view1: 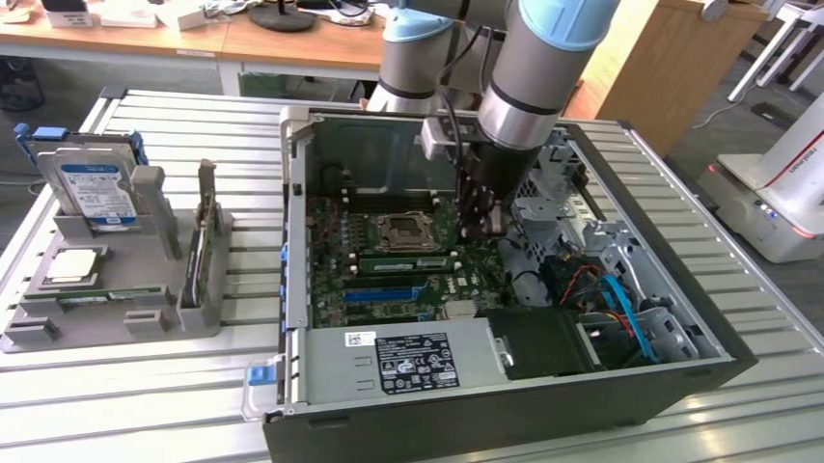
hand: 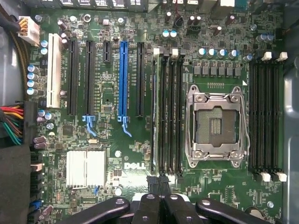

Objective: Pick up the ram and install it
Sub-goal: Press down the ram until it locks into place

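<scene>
The ram (view1: 407,261), a narrow green stick with a white label, stands on edge in a memory slot of the motherboard (view1: 338,280), just beside the empty processor socket (view1: 401,232). In the wrist view it appears edge-on as a thin line (hand: 153,112) in the slot furthest from the socket (hand: 216,125). My gripper (view1: 483,230) reaches down inside the open computer case, over the end of the ram at the exterior view's right. Its two black fingertips are pressed together (hand: 159,183), shut with nothing between them, above the end of that bank of slots. Whether they touch the stick I cannot tell.
The case wall (view1: 386,405) and the drive cage with cables (view1: 605,289) hem in the motherboard. A grey holder tray (view1: 193,318) at the exterior view's left carries a blue-labelled hard drive (view1: 93,188), a silver processor chip (view1: 75,265) and a green strip (view1: 96,298). White equipment (view1: 773,203) stands at the right.
</scene>
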Tool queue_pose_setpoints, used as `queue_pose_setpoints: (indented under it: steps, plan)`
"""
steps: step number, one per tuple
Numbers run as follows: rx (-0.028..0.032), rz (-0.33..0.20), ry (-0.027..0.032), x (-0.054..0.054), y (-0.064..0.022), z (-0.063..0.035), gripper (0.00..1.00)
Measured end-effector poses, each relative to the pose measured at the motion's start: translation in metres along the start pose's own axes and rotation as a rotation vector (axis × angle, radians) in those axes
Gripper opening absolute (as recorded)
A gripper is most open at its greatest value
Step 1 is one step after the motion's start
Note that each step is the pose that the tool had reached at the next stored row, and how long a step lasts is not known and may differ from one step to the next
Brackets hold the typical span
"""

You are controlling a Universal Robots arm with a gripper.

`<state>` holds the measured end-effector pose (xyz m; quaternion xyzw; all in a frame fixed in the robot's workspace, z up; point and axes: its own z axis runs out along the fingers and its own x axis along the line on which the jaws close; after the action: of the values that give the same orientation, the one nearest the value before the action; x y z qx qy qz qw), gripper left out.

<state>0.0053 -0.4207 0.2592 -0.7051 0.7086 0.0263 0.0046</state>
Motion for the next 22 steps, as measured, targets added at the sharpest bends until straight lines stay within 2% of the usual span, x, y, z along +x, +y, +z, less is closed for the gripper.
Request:
queue_pose_setpoints:
  steps: [10,22]
  plan:
    - [0.0,0.0,0.0002,0.0,-0.0003,0.0095,0.11]
    - [0.0,0.0,0.0002,0.001,-0.0005,0.0162,0.11]
